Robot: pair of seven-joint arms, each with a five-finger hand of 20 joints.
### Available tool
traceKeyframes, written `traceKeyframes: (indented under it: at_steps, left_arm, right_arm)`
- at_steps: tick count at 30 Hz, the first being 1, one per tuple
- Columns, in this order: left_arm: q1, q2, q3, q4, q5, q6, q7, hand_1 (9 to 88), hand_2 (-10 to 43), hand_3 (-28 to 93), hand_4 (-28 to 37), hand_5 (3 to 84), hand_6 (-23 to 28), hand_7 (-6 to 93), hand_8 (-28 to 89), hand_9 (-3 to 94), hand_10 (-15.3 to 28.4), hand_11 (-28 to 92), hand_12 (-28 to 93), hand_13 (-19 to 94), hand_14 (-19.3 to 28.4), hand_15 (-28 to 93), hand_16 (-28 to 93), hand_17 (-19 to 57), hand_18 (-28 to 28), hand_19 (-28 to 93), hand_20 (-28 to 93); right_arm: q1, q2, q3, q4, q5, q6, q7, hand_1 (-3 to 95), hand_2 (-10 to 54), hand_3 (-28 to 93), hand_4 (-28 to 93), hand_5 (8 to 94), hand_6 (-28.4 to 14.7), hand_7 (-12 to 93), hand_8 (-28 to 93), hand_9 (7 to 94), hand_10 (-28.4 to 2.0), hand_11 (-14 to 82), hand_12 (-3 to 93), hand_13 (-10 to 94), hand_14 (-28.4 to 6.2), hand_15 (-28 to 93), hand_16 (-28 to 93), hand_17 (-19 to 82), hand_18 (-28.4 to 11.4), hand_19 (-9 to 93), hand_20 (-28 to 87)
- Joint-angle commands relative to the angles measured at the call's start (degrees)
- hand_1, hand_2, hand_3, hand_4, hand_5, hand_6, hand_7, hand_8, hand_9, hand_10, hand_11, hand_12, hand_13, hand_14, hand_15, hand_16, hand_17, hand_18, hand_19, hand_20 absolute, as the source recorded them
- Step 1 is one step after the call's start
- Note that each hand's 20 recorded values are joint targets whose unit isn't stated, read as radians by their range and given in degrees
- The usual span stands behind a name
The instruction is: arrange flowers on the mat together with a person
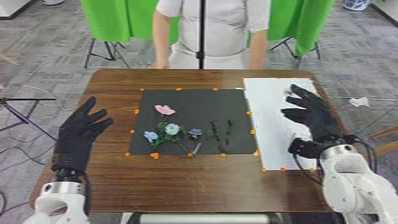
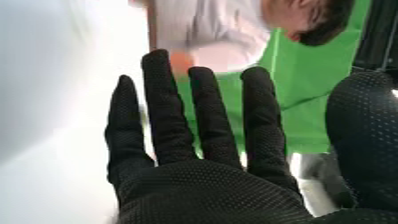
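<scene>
Table (image 1: 178, 185), brown wood, running beneath and between the fingers of both hands. Black mat (image 1: 197, 102), bordered by orange tabs (image 1: 155, 156): to the right of the left fingers and to the left of the right ones. White sheet (image 1: 275, 155), passing under the right hand (image 1: 313, 116). That hand is open, its fingers (image 2: 163, 100) straight and spread, gripping nothing. Left hand (image 1: 76, 134) likewise open and empty, over the table's left side, fingers pointing away from the robot.

Two thin green stems (image 1: 228, 135) lie on the mat, to the left of the right fingertips and nearer the robot — long axes running roughly near to far, the right hand being the closer. Pink flower (image 1: 164, 109), farthest out of the mat's blooms, between the two sets of fingers. Pale flower (image 1: 171, 128), nearer the robot than the pink one; blue flower (image 1: 150, 135), the bloom nearest the left fingers; grey-blue flower (image 1: 195, 133), toward the right fingers.

A small dark item (image 1: 288, 91) sits just beside the right fingertips, too small to identify. If it is a flower, the next move probably turns on this relation: the right hand would close there, then carry leftward to the mat.
</scene>
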Motion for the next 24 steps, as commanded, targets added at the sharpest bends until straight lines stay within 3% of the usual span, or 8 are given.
traceKeyframes:
  at_steps: [1, 9, 18, 22, 24]
  left_arm:
    - [0.69, -0.24, 0.33, -0.19, 0.22, -0.09, -0.47, 24.6, 7.6, 78, -28.2, 36.8, 5.0, 10.9, -9, 37.1, 18.1, 24, 10, 29, 27.1, 53, -9, -6.7, 27.3, 53, 22]
    - [0.09, 0.24, 0.87, -0.07, -0.09, 0.23, 0.26, 24.7, 7.6, 78, -28.2, 36.8, 5.1, 11.0, -9, 37.0, 18.0, 24, 10, 29, 27.2, 53, -9, -6.6, 27.2, 53, 22]
    - [-1.74, 0.83, 1.66, 0.43, -0.20, -0.08, 0.88, 24.7, 7.5, 78, -28.1, 36.8, 5.1, 11.2, -9, 37.1, 18.1, 24, 10, 29, 27.2, 53, -9, -6.6, 27.3, 53, 22]
    - [-1.83, 1.70, 2.26, 0.36, -1.22, 0.71, 2.69, 24.7, 7.5, 78, -28.0, 36.8, 5.0, 11.3, -9, 37.1, 18.0, 24, 10, 29, 27.2, 53, -9, -6.6, 27.3, 53, 22]
    - [-1.96, 1.57, 2.17, 0.37, -1.15, 0.71, 2.58, 24.7, 7.4, 78, -28.0, 36.7, 5.0, 11.3, -9, 37.0, 18.0, 24, 10, 29, 27.2, 53, -9, -6.7, 27.3, 53, 22]
  right_arm:
    - [13.34, 10.12, -3.11, 7.13, -15.76, 5.88, 10.55, 23.0, 2.1, 79, -27, 41.9, 4.9, 15, -12, 43.7, -13.0, 7.8, 14.5, 41, -17.2, 38, 16, 8, -26.8, 56, 23]
    - [26.96, 15.32, -13.02, 16.64, -32.09, 1.79, 19.13, 27.2, -1.8, 79, -26, 43.1, 4.9, 17, -13, 43.6, -12.9, 9.2, 14.8, 44, -15.6, 42, 14, 11, -27.0, 59, 23]
    - [40.85, 13.68, -25.74, 28.09, -49.53, -6.77, 26.48, 30.2, -3.4, 79, -26, 45.0, 5.2, 19, -14, 44.5, -12.5, 10.1, 14.6, 47, -13.9, 43, 13, 13, -26.8, 60, 22]
    - [44.95, 11.15, -28.21, 32.68, -54.90, -11.05, 27.48, 31.6, -4.3, 79, -26, 45.7, 5.2, 19, -14, 44.9, -12.4, 10.3, 14.4, 48, -13.1, 43, 12, 13, -27.1, 60, 21]
    - [45.36, 10.28, -28.27, 34.00, -57.13, -13.61, 27.83, 32.7, -5.0, 79, -27, 45.8, 5.5, 20, -14, 45.2, -12.2, 10.4, 14.4, 49, -12.5, 43, 12, 14, -27.3, 60, 21]
